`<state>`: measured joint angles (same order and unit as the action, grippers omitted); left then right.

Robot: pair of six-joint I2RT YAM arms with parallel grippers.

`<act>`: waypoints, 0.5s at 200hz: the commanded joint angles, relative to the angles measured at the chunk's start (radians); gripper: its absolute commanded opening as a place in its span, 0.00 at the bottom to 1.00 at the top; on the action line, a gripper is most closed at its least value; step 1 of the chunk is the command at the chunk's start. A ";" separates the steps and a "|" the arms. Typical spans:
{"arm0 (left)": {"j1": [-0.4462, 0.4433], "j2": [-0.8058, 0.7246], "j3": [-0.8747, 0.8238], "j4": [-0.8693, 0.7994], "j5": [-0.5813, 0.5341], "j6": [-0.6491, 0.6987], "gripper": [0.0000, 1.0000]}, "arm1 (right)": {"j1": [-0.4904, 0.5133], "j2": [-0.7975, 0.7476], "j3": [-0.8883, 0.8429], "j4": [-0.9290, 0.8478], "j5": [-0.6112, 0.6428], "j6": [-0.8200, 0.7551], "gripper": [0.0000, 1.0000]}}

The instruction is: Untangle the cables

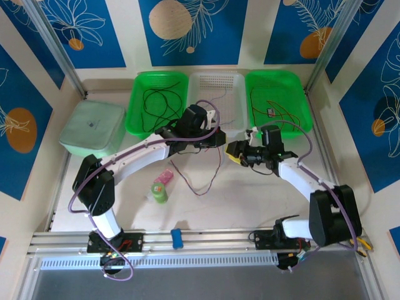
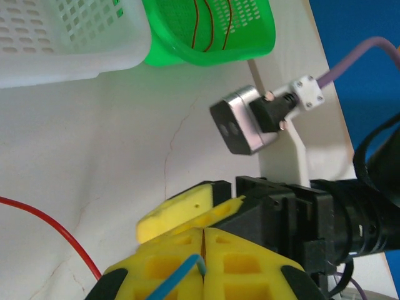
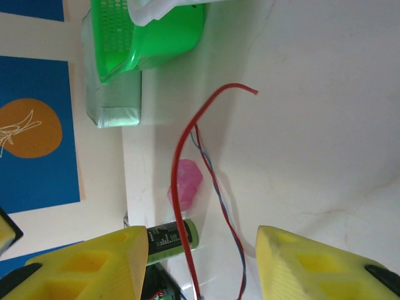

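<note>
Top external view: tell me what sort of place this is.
Probably a robot lab test cell: robot arms bolted to an aluminium rail at the table edge, printed blue backdrop panels closing it in, and green baskets with loose cables laid out as practice material.

White desk (image 1: 250,194), faint hairline cracks in the top, sits in a booth w/ blue wall panels (image 1: 187,31) at back, L & R; white leaf line-art plus orange and tan circles on them, cream strips btwn. Slanted aluminium posts (image 1: 53,47) at rear corners. Alu rail (image 1: 219,237) along near edge. Light even, shadows soft.
</note>
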<state>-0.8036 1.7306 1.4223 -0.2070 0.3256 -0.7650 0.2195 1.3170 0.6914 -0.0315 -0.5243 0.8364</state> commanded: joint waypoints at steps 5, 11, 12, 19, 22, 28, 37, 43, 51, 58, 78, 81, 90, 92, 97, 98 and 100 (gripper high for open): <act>-0.014 -0.042 0.033 -0.006 0.027 0.013 0.00 | 0.014 0.077 0.073 0.044 -0.109 0.013 0.47; -0.015 -0.041 0.035 -0.006 0.029 0.013 0.00 | 0.020 0.095 0.086 0.046 -0.122 0.009 0.46; -0.015 -0.041 0.035 -0.006 0.030 0.013 0.00 | 0.020 0.097 0.088 0.046 -0.124 0.008 0.45; -0.014 -0.041 0.036 -0.006 0.031 0.011 0.00 | 0.026 0.115 0.100 0.047 -0.133 0.002 0.43; -0.015 -0.042 0.036 -0.006 0.033 0.012 0.00 | 0.031 0.122 0.105 0.047 -0.134 0.000 0.43; -0.014 -0.043 0.038 -0.006 0.035 0.011 0.00 | 0.040 0.134 0.112 0.047 -0.132 -0.003 0.41; -0.014 -0.045 0.038 -0.007 0.034 0.013 0.00 | 0.053 0.146 0.118 0.052 -0.131 -0.006 0.38; -0.016 -0.048 0.039 -0.008 0.031 0.013 0.00 | 0.062 0.155 0.120 0.055 -0.130 -0.003 0.36; -0.014 -0.049 0.040 -0.011 0.029 0.016 0.00 | 0.071 0.164 0.120 0.064 -0.128 0.003 0.35; -0.014 -0.052 0.040 -0.012 0.028 0.018 0.00 | 0.078 0.172 0.118 0.072 -0.126 0.007 0.34; -0.015 -0.056 0.043 -0.017 0.026 0.022 0.00 | 0.086 0.177 0.103 0.099 -0.108 0.015 0.31; -0.015 -0.058 0.044 -0.018 0.025 0.021 0.00 | 0.086 0.175 0.100 0.105 -0.106 0.016 0.31; -0.014 -0.058 0.045 -0.022 0.025 0.023 0.00 | 0.087 0.168 0.090 0.117 -0.091 0.019 0.30; -0.014 -0.058 0.046 -0.023 0.026 0.023 0.00 | 0.088 0.166 0.088 0.120 -0.089 0.020 0.30; -0.014 -0.059 0.047 -0.024 0.027 0.024 0.00 | 0.087 0.161 0.084 0.126 -0.083 0.020 0.29; -0.015 -0.060 0.047 -0.025 0.026 0.024 0.00 | 0.087 0.160 0.083 0.127 -0.082 0.020 0.28; -0.014 -0.059 0.048 -0.026 0.027 0.024 0.00 | 0.087 0.158 0.082 0.129 -0.081 0.021 0.28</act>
<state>-0.8059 1.7115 1.4242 -0.2115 0.3370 -0.7578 0.3050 1.4895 0.7891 0.0532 -0.6094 0.8478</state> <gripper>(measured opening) 0.061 0.297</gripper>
